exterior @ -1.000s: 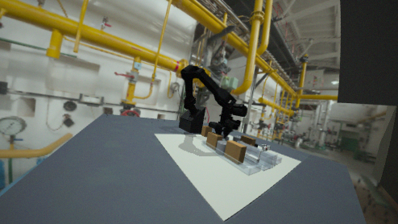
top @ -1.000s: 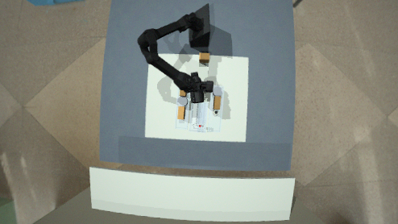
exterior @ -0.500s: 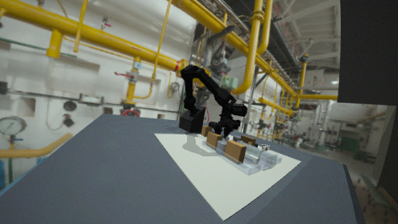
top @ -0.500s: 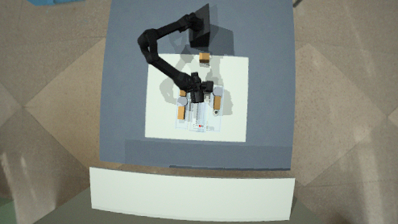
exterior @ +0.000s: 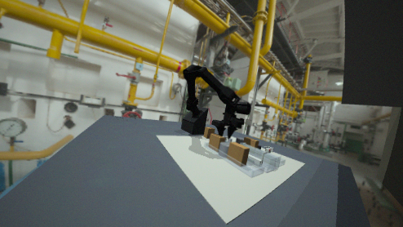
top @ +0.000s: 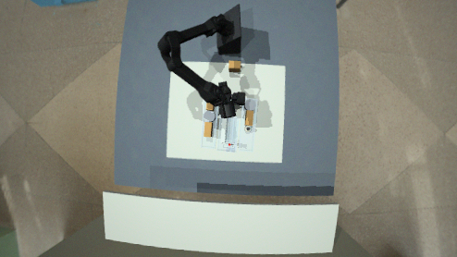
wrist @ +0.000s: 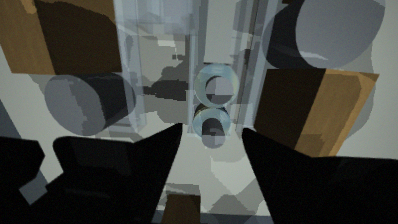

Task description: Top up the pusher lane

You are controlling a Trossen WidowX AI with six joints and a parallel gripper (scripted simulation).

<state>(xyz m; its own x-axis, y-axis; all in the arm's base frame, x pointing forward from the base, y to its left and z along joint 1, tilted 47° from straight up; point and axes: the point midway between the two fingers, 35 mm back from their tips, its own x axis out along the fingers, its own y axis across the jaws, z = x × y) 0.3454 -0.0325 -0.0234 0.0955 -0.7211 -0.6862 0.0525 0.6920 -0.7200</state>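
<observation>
In the wrist view two pale, clear round jars stand in a row in the clear middle lane (wrist: 246, 112) (top: 229, 132). The rear jar (wrist: 216, 85) is farther up the lane. The front jar (wrist: 212, 124) is at the lane's front end, close against or touching the rear one. Both look upright. My gripper (wrist: 212, 129) (exterior: 225, 136) is open, its fingertips one on either side of the front jar with gaps showing. The pusher plate and the low front stop are hard to make out. In the top view the arm hides the jars.
In the wrist view a brown block (wrist: 85, 40) and a grey cylinder (wrist: 72, 105) stand left of the lane. Another grey cylinder (wrist: 342, 32) and a brown block (wrist: 332, 112) stand close on the right. A separate brown block (top: 234, 66) lies near the arm's base.
</observation>
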